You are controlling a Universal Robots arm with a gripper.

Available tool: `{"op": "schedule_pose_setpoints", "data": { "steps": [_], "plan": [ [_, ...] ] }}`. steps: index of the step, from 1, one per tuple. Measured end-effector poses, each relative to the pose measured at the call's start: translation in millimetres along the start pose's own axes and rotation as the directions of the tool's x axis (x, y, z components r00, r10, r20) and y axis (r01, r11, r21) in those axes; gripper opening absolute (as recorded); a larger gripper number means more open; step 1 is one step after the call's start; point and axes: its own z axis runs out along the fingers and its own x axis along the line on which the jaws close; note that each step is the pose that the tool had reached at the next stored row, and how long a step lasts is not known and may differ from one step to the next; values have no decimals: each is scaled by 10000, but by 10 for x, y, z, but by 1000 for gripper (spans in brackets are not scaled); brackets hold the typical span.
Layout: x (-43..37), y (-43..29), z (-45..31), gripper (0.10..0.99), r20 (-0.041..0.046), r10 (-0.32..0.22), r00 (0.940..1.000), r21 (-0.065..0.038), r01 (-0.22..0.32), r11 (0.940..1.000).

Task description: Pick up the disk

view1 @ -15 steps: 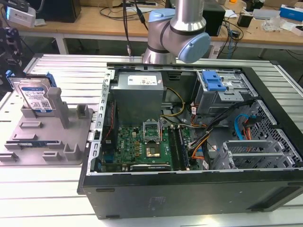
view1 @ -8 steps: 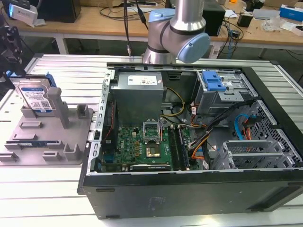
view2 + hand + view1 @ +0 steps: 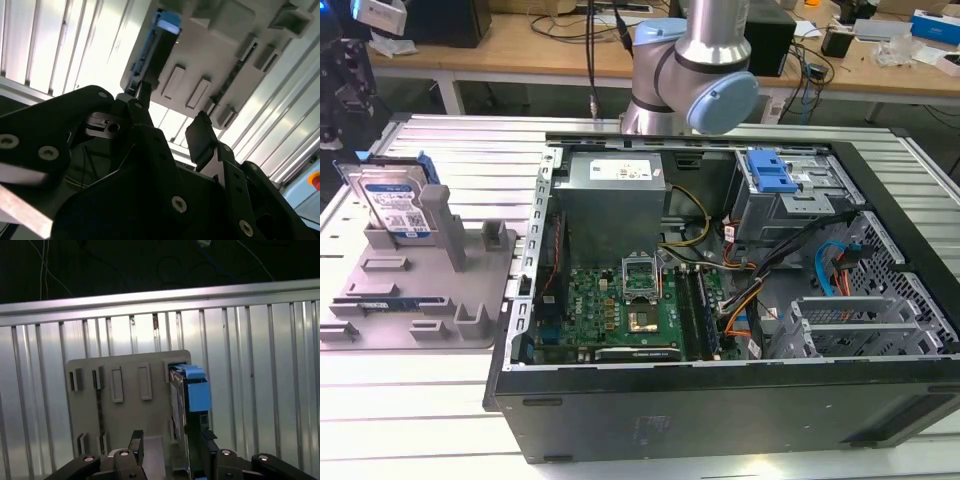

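1. Gripper (image 3: 170,437) spread and empty, hovering over one grey holder (image 3: 125,415) on the slatted table (image 3: 440,390).
2. Holder carries one disk (image 3: 195,390), upright in an edge slot.
3. One open computer case (image 3: 720,410) sits beside it, one blue caddy (image 3: 770,172) inside.

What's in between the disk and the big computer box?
In the exterior view, the rest of the grey stand holding the disk, with its upright posts, lies between it and the computer case.
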Motion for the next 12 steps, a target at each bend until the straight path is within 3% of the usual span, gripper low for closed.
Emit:
{"op": "schedule_pose_setpoints", "data": {
  "steps": [6, 9, 11, 12],
  "plan": [
    [-165, 216, 6, 557, -101, -72, 9999, 6, 72, 10000],
    [-166, 236, 19, 557, -136, -296, 9995, -62, 295, 9995],
    [-166, 237, 45, 557, -168, -596, 9981, -228, 592, 9980],
    [-166, 236, 47, 557, -171, -599, 9981, -230, 595, 9980]
  ]
}}
